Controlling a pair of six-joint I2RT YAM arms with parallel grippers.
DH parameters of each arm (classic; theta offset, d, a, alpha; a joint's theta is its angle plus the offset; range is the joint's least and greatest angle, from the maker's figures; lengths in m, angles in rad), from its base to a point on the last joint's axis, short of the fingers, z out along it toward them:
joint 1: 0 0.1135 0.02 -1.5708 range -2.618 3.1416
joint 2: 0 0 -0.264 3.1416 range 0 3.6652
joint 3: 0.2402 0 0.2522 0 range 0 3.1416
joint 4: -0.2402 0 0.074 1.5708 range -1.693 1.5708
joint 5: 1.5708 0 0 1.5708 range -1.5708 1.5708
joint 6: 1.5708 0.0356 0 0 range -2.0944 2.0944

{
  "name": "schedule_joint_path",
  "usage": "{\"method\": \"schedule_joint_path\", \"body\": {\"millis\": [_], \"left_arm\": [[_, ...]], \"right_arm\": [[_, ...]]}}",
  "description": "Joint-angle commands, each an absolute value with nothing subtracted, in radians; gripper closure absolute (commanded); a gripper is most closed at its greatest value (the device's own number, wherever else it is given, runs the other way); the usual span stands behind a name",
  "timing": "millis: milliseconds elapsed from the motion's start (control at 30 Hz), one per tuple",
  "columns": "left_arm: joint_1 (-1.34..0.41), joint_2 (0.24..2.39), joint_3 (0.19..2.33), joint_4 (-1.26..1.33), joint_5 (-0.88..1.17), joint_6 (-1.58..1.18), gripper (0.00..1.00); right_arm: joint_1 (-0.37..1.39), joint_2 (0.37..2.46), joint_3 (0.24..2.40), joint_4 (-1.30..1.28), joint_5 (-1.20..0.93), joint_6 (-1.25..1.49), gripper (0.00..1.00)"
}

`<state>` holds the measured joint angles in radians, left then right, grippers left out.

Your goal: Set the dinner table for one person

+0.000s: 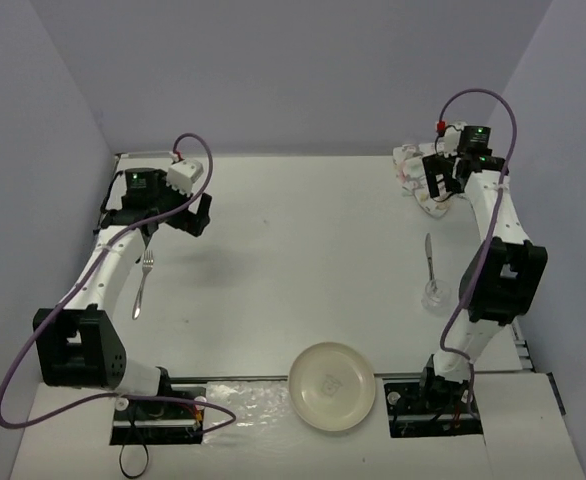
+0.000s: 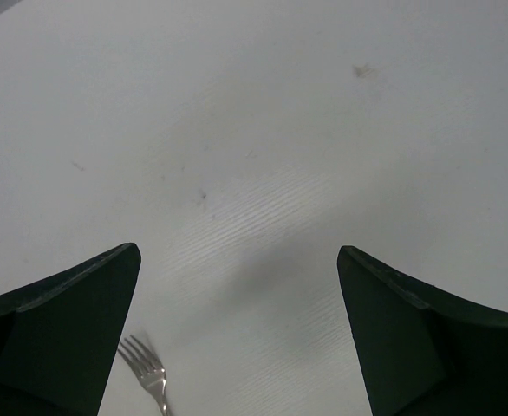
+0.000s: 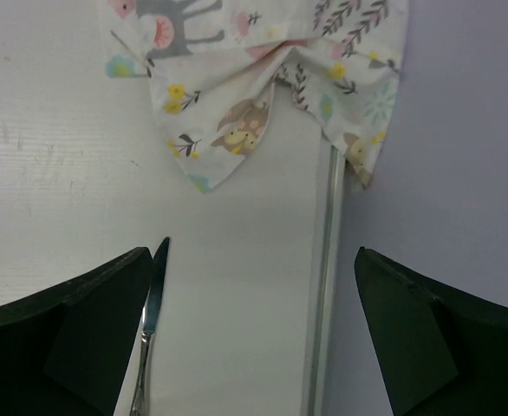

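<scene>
dinner table beneath both jaws, jaws parted

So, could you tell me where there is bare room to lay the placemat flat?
The middle of the dinner table is bare, bordered by the fork on the left, the knife and glass on the right, and the plate at the near edge. The far right corner is crowded: crumpled placemat and right gripper.

The surface carries one fork, one knife, one round plate, one small clear glass and one printed cloth. Two arms: a left arm and a right arm.
</scene>
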<state>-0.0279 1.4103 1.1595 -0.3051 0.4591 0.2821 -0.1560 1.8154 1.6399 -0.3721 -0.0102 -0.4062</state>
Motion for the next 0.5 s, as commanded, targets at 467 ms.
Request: {"method": "schedule_joint_path", "body": {"millis": [467], "left_arm": [[-0.366, 1.929, 1.861, -0.671, 0.353, 0.287, 0.03]], "right_arm": [[-0.067, 1.991, 1.715, -0.440, 0.234, -0.405, 0.01]]}}
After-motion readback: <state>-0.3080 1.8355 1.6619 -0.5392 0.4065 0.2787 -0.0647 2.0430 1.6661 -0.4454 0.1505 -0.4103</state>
